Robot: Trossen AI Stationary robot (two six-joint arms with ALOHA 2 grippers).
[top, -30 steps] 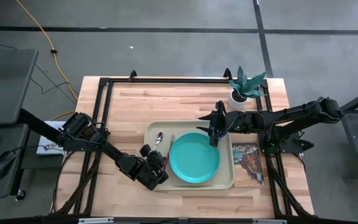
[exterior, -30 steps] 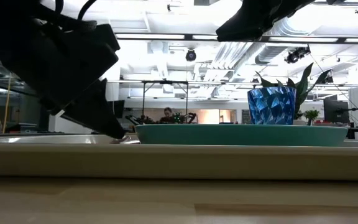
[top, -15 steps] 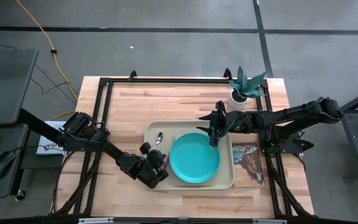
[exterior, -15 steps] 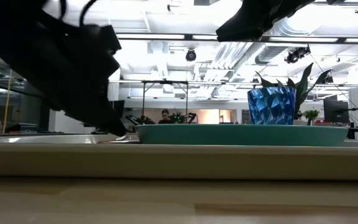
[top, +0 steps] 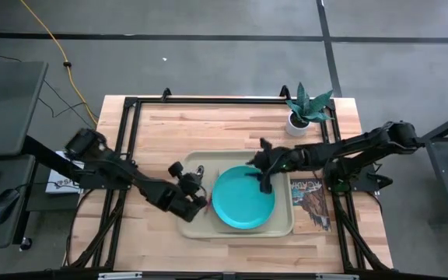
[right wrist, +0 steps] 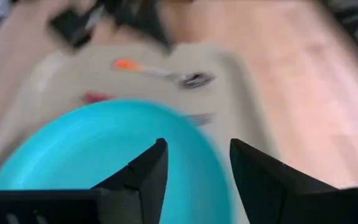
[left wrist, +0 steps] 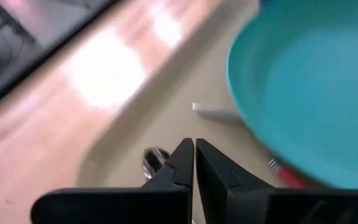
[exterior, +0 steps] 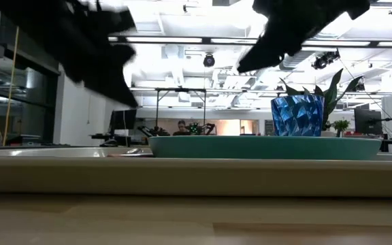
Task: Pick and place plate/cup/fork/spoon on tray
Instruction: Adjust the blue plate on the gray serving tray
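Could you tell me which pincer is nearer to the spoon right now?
Left. The left pincer hangs shut just beside the spoon at the tray's left end; the right pincer is open over the plate, farther off.

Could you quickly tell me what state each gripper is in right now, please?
Left gripper: shut, holding nothing, above the tray.
Right gripper: open, holding nothing, over the plate.

Open-plan lab: exposed ceiling ducts point(exterior: 318, 30), monitors point(exterior: 122, 120).
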